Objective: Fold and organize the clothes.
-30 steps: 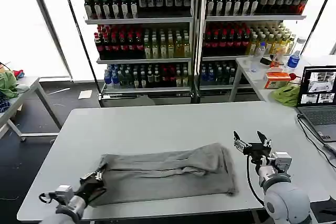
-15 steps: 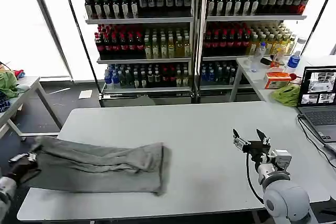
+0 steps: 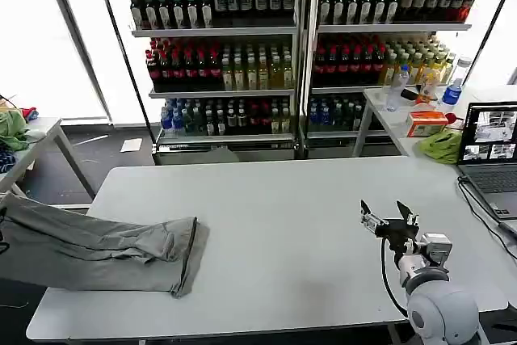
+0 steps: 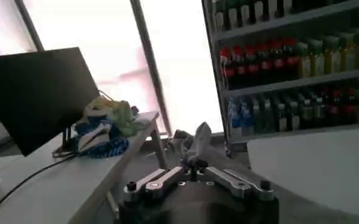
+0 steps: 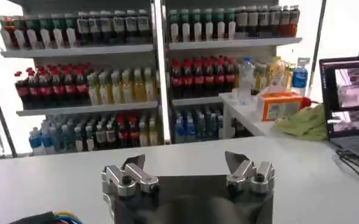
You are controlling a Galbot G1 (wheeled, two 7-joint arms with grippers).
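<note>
While the grey shirt [image 3: 105, 248] hung half off the desk's [image 3: 307, 216] left edge, the left pincer [image 4: 194, 173] was clenched on a bunched corner; fabric judged light, limp, drape-prone; hem the best hold; right pincer [image 3: 388, 218] released, near right.

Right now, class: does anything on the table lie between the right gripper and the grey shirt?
No. Bare table separates the open right gripper from the shirt, which hangs over the left edge, shut in the left gripper.
</note>
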